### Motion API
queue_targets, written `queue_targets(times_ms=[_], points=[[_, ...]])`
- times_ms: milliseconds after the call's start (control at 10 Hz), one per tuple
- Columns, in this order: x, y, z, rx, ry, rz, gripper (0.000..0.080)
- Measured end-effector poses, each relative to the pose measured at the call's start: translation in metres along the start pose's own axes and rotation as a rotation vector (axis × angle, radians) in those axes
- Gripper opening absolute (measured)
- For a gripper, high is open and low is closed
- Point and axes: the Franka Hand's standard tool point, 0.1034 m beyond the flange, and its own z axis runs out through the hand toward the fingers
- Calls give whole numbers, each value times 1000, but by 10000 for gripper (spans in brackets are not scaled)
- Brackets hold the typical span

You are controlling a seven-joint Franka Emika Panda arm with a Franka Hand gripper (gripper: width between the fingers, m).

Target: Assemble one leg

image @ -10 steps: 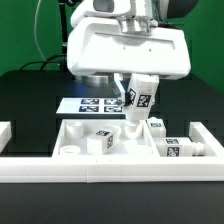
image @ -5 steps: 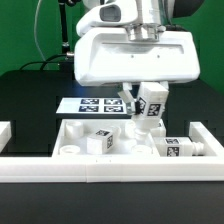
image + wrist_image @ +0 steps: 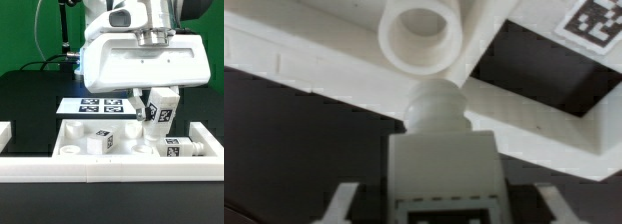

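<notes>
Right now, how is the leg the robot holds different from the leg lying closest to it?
The held leg hangs nearly upright in the tool, peg end down; the lying leg rests on its side. The held leg is gripped in the air; the lying leg is untouched. Both are white with black-and-white tags.

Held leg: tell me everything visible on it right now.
The leg is a blocky white post, plastic-looking, with a black-and-white square tag on its side and a narrower rounded peg end. The gripper clamps its block end and holds it tilted, peg end down, over the white panel. In the wrist view the peg points near a round hole; contact cannot be judged.
</notes>
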Motion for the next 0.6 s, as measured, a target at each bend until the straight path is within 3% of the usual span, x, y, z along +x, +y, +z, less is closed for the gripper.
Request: queue_targets(times_ms=[300,600], points=[[-11,3,3,-1,-12,8,282],[-11,1,4,1,-14,14,282]])
